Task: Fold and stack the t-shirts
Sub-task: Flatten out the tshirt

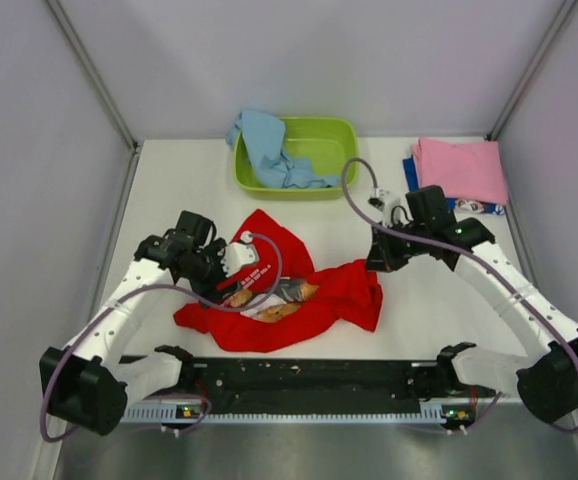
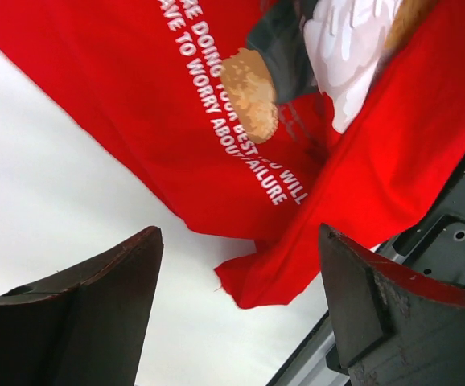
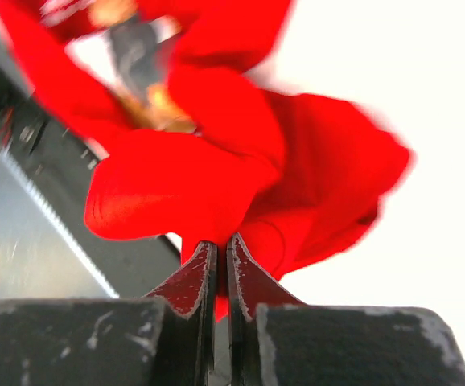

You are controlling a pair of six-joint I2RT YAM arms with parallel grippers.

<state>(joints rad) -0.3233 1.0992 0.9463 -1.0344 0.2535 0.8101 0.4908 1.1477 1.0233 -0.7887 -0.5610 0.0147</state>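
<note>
We note left gripper (image 2: 239,235) spread above red tee (image 1: 344,295); right gripper (image 3: 223,241) closed, apparently pinching its edge.

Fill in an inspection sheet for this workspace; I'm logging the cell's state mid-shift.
Surface: white table, no spills seen.
Job's things: red t-shirt crumpled at near centre; light blue t-shirt draped in the basin; pink t-shirt folded at far right, atop a dark blue t-shirt.
Clutter: green basin at the far edge.
Grippers: left gripper open above the red t-shirt, holding nothing; right gripper shut on a fold of the red t-shirt.
Cables: left cable loops over the red t-shirt; right cable arcs beside the basin.
Surroundings: grey panel walls; black rail at the near edge.
</note>
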